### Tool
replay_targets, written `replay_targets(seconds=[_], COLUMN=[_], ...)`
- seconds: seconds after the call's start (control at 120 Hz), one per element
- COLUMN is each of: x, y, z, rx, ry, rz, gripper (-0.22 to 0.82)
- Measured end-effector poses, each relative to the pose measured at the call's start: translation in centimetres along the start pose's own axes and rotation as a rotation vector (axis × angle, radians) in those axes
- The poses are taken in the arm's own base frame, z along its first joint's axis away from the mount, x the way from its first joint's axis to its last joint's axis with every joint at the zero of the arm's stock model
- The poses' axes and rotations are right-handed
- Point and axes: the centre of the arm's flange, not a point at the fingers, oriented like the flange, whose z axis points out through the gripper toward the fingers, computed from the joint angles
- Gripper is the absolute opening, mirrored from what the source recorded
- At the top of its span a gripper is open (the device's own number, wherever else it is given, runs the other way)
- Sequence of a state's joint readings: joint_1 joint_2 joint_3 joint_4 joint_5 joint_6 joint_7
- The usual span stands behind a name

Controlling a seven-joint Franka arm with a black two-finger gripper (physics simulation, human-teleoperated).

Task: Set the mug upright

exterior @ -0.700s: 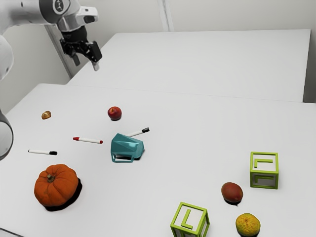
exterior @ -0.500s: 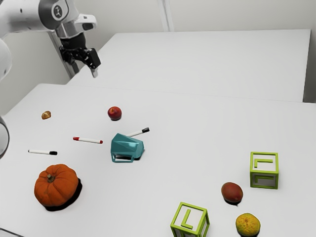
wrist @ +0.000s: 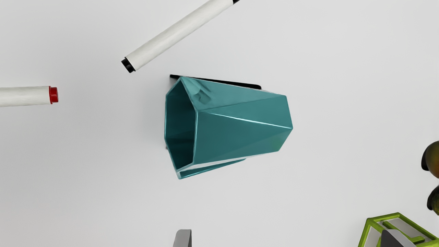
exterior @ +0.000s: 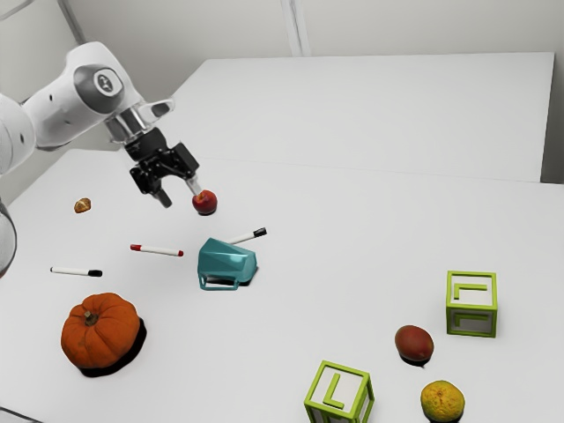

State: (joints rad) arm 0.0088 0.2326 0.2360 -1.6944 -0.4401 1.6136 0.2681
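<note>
The gripper (exterior: pixel 181 195) hangs above the bench (exterior: pixel 352 238) with its fingers spread wide, pinching nothing. The mug (exterior: pixel 227 262) lies on its side on the bench, below the gripper and off toward the exterior view's right, apart from both fingertips. Its mouth is open to the wrist view, though the inside is dark; its handle is mostly hidden behind its body there.

In the exterior view one fingertip overlaps the apple (exterior: pixel 204 203), and whether they touch is hard to tell. The white marker (exterior: pixel 242 237) beside the mug is partly hidden by it from that side, and its black cap is cut off in the wrist view. The red-ended marker (exterior: pixel 157 250), also near the gripper, is cut off there too.

Farther from the gripper, toward the exterior camera, sits the pumpkin (exterior: pixel 100 331). Well away toward the exterior view's right are two green-edged blocks, the nearer one (exterior: pixel 339 393) cut by the lower edge. In the wrist view, a fingertip hides part of a block (wrist: pixel 372 228), and two round things (wrist: pixel 434 158) are cut off beyond it, too dark to name surely.
</note>
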Motion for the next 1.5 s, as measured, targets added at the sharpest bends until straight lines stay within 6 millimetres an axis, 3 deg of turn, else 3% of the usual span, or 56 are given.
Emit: replay_targets(seconds=[0.092,0.283,0.558,0.708,0.925,1.175,1.317,1.5], x=[0.1,1.0,2.3,2.2,2.2,2.6,2.8,2.8], y=[-1.9,-6.6,-9.5,-9.8,-8.7,-7.6,-6.8,-5.8], z=[2.4,5.2,9.3,11.8,13.8,14.4,14.3,13.5], rx=[-0.076,-0.175,-0.249,-0.302,-0.348,-0.376,-0.387,-0.389], ry=[-0.024,-0.031,-0.050,-0.063,-0.060,-0.036,-0.027,-0.014], rz=[-0.038,-0.076,-0.047,-0.034,0.004,0.039,0.058,0.074], gripper=[0.60,0.60,0.60,0.60,0.60,0.57,0.48,0.28])
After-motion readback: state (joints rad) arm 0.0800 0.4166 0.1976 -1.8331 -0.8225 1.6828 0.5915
